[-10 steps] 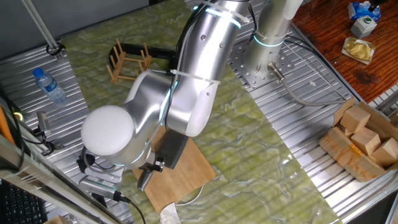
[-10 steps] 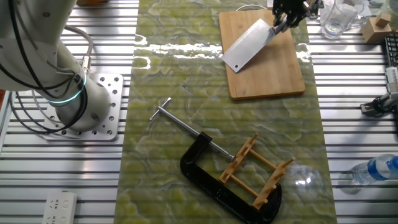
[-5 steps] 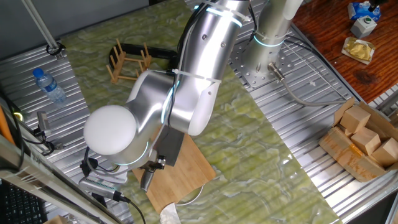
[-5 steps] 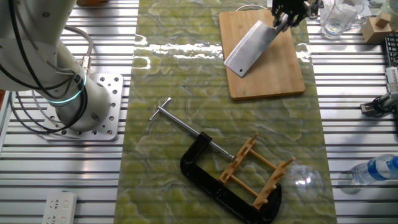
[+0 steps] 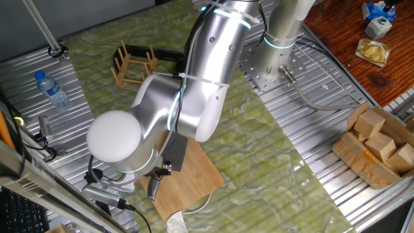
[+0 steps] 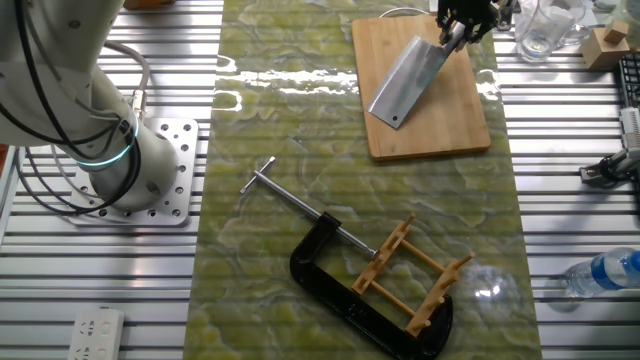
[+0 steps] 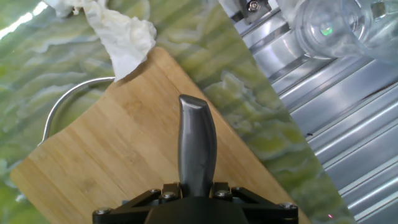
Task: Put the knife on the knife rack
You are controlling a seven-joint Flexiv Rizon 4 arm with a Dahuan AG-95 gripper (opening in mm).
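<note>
So the broad grey steel cleaver with the slim silver handle (image 6: 406, 81) had swung round a bit compared with a second earlier: the blade's free end tipped from pointing off to the side to hanging more steeply, while the black two-finger gripper (image 6: 458, 30) stayed put at the far corner of the big bamboo cutting board (image 6: 450, 125). In the hand view the fingers (image 7: 169, 190) were squeezed onto the handle (image 7: 196, 142) from both sides, so it was properly clamped, and my read was the knife was being reoriented, not carried anywhere yet. The small light-brown wooden peg rack (image 6: 412, 275) sat well apart at the other end of the green marbled mat (image 6: 270, 120), half inside the black C-clamp with the steel screw bar (image 6: 330, 262), which looked like the awkward bit, since the clamp's frame hugged one side of the rack. The stretch of mat between board and rack looked open. Near the board's edge there was a clear glass cup (image 6: 541, 28) and a crumpled white cloth (image 7: 118, 31), both close to the gripper.
</note>
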